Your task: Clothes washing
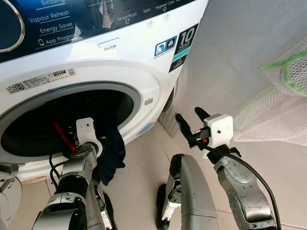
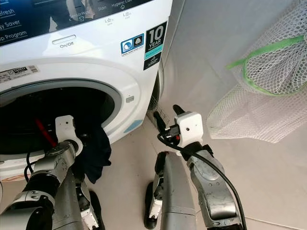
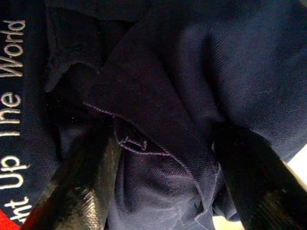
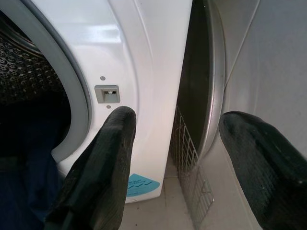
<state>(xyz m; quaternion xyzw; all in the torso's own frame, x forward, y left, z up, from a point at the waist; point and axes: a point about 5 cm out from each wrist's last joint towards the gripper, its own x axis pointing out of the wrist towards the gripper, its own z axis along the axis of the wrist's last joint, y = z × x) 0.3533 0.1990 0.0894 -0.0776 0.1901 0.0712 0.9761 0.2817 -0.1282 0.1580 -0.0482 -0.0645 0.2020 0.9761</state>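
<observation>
The left gripper (image 3: 158, 191) is open against the navy garment (image 1: 111, 152) draped over the washing machine (image 1: 144, 72) drum's lip; the drum lies straight ahead. The right gripper (image 1: 192, 122) hovers open, empty, further off.

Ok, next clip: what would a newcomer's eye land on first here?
The white washing machine with its round opening, where the left gripper pushes a dark navy garment that spills over the lower rim. Then the right gripper, fingers spread and empty, hovering near the machine's right edge, and the white mesh laundry bag with green trim hanging on the right.
</observation>
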